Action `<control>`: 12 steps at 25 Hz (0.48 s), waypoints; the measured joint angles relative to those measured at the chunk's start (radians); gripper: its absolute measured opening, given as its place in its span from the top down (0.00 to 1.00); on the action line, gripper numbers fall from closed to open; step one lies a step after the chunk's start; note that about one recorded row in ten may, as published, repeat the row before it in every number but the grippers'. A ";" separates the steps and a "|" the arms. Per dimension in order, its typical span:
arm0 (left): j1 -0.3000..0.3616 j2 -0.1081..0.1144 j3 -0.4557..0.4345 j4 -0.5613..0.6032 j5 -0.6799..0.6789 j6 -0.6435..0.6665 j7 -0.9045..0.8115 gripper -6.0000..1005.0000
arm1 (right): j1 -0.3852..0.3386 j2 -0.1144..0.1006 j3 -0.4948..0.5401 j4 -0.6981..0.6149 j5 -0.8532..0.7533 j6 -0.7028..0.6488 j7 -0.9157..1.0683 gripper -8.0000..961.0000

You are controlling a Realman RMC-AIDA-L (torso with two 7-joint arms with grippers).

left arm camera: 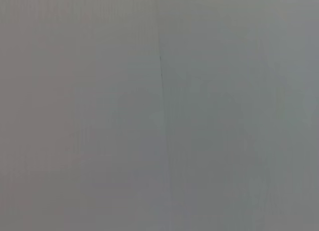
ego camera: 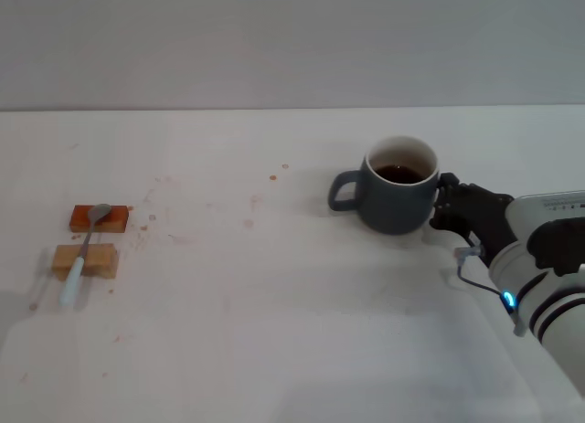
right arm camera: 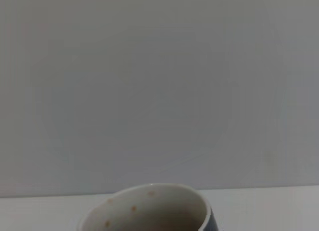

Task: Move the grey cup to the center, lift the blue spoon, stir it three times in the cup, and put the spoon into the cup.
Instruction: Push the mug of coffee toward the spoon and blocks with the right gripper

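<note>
The rounded dark blue-grey ceramic mug [ego camera: 395, 187] stands upright on the white tabletop [ego camera: 274, 295], right of centre, glossy, w/ a pale cream inside and dark liquid low in it. Its loop handle sticks out toward the robot's left. In the right wrist view only the mug's cream rim [right arm camera: 149, 206] shows at the edge of the frame, w/ a few small brownish specks on the inner wall; plain grey wall behind.

Right gripper [ego camera: 446, 204], black, on a white arm w/ a blue light, is right up against the mug's side opposite the handle. Touching or v. close; can't tell whether it's grasping, since the fingers are mostly hidden by the mug and the hand body.

The small slim spoon w/ grey metal bowl and pale light-blue handle [ego camera: 84, 254] lies far to the left, well apart from the mug. It rests across two small rectangular wooden blocks: bowl on the reddish-brown one [ego camera: 99, 218], handle over the lighter tan one [ego camera: 85, 261], handle tip sticking out past it above the table.

Tabletop is matt, w/ scattered small brown stains betw. blocks and mug.

Left arm not seen in the head view; its wrist view shows only flat grey surface.
</note>
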 joint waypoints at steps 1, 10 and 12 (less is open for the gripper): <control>0.000 0.000 0.000 0.000 0.000 0.000 0.000 0.20 | 0.001 0.000 0.000 0.004 -0.005 0.004 0.000 0.99; -0.001 0.000 0.002 -0.003 0.000 0.001 0.000 0.20 | 0.002 0.003 0.000 0.058 -0.061 0.029 0.002 0.99; -0.001 0.000 0.002 -0.004 0.000 0.002 0.000 0.20 | 0.005 0.004 0.000 0.073 -0.086 0.040 0.002 0.99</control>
